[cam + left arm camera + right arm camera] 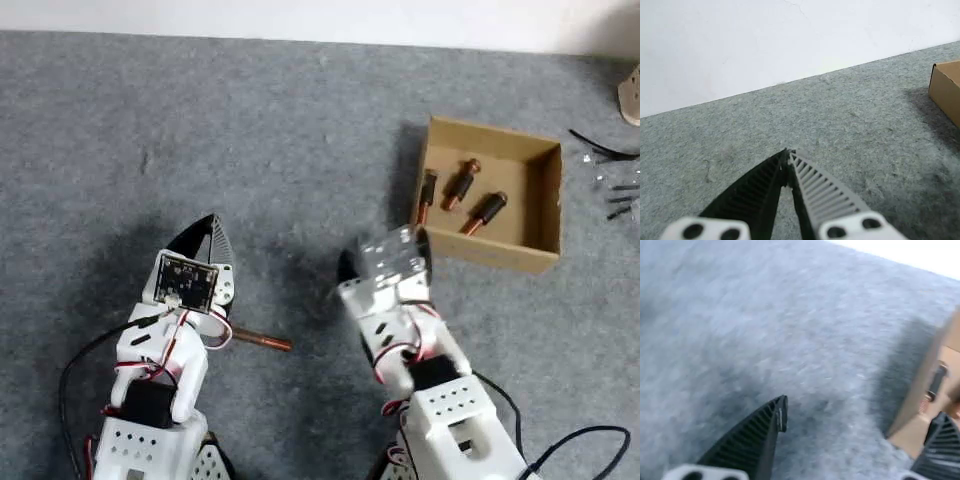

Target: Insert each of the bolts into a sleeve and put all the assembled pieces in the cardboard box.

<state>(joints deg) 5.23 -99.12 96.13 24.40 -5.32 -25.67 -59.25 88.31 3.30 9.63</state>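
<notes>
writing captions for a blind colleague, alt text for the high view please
Three bolt-and-sleeve pieces lie in a cardboard box at the far right of a grey table; one bare bolt lies by the left arm. The jaws of the right arm are at the box's near left corner.

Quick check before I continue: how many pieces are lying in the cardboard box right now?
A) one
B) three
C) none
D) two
B: the high view shows three pieces lying inside the cardboard box, while one more bolt lies out on the carpet.
</notes>
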